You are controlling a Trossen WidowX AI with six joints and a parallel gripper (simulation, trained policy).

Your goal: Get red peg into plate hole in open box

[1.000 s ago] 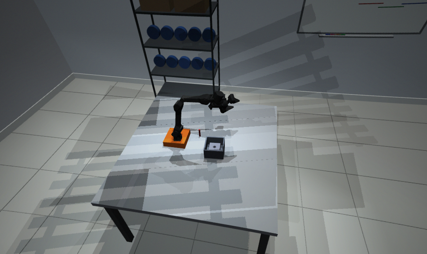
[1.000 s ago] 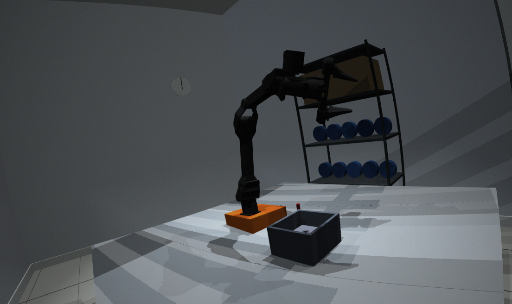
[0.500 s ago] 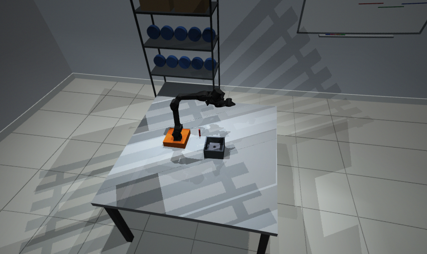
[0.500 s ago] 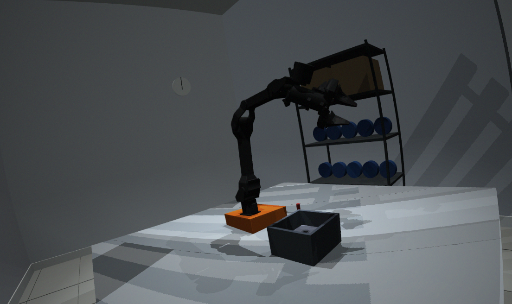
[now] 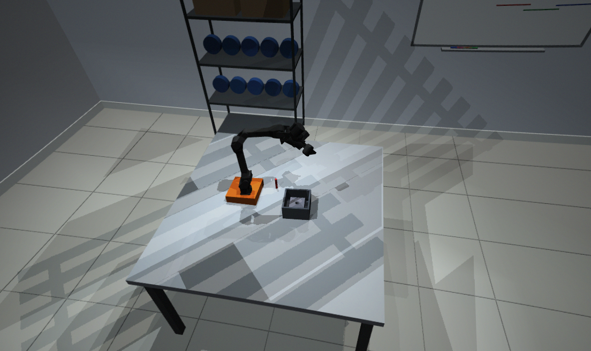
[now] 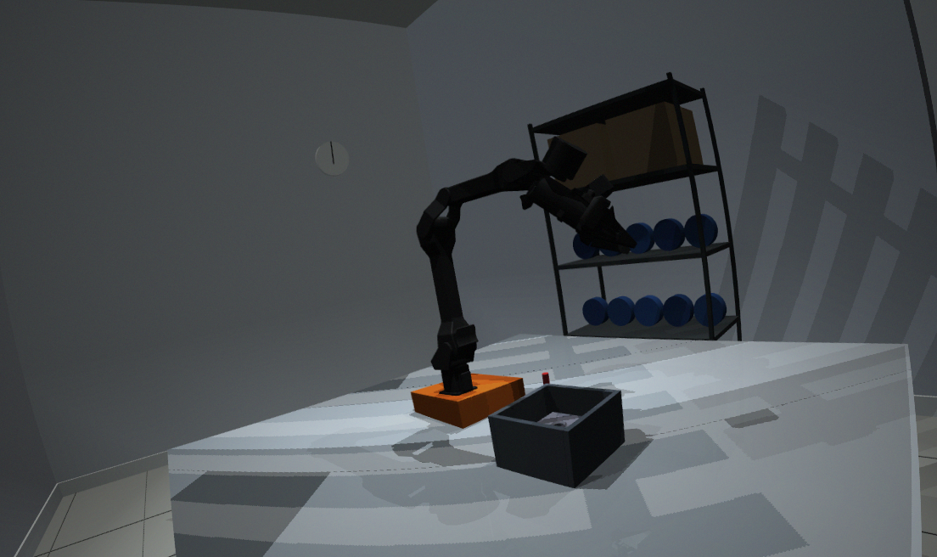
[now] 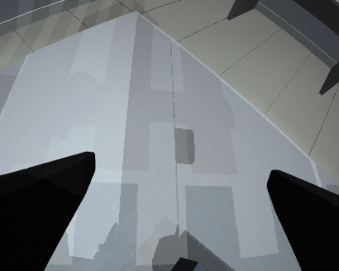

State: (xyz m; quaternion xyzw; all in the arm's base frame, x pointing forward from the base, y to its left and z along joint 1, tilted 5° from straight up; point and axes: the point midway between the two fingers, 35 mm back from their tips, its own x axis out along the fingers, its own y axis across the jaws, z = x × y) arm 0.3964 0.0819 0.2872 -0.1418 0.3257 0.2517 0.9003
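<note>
The red peg (image 5: 276, 183) (image 6: 545, 378) stands upright on the table beside the orange base; the box partly hides it in the exterior view. The open dark box (image 5: 296, 213) (image 6: 532, 450) stands nearby, with a pale plate (image 5: 300, 199) (image 6: 553, 418) and its dark hole at the bottom. My gripper (image 5: 313, 152) (image 6: 631, 245) (image 7: 183, 170) is open and empty, high above the table, beyond the peg and box, tilted downward. The wrist view shows widely parted fingers with only table top between them; the peg is not in that view.
The orange base (image 5: 241, 199) (image 6: 435, 408) carries the arm, left of the box. The table (image 5: 254, 279) (image 6: 250, 519) (image 7: 105, 116) has striped shadows. A dark corner, probably the box's, shows at the bottom of the wrist view. A shelf rack stands behind the table.
</note>
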